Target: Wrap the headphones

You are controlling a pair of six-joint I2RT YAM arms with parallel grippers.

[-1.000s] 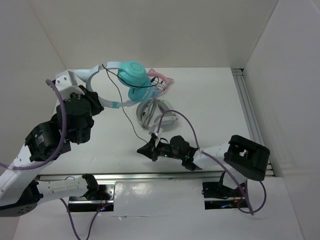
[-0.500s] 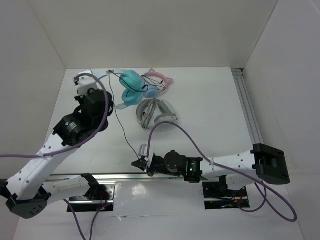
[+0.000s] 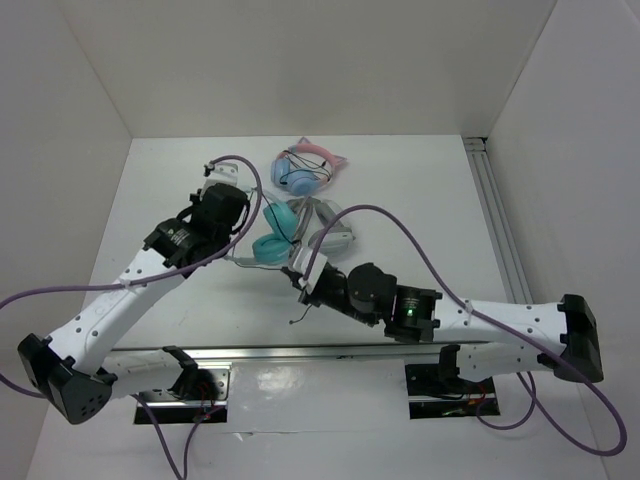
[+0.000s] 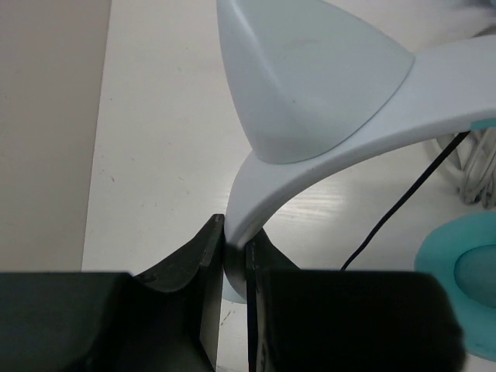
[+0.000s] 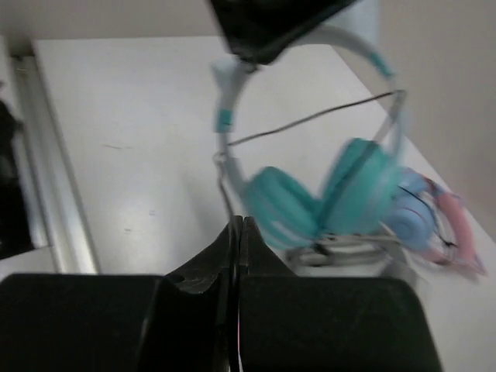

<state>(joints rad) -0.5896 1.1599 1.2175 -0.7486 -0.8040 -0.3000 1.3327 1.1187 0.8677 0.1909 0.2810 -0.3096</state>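
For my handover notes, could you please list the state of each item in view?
teal headphones: upright, cable unwrapped.
black cable: loose, trailing.
left fingers: shut on the headband.
right fingers: shut on the black cable.
pink cat-ear headphones: lying on the table.
grey-and-white headphones: lying on the table.

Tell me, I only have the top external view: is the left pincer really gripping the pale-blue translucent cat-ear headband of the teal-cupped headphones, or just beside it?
Observer: Gripping. The left wrist view shows the left pincer shut on the pale-blue translucent headband, just below a cat-ear point.
Operator: And the right one, holding anything?
Observer: In the right wrist view the right pincer is shut, and the thin black cable runs down into its tips; it seems pinched there.
Operator: Wound yet?
Observer: Not that I can see; one strand crosses loosely between the headband's sides, above the teal ear cups.
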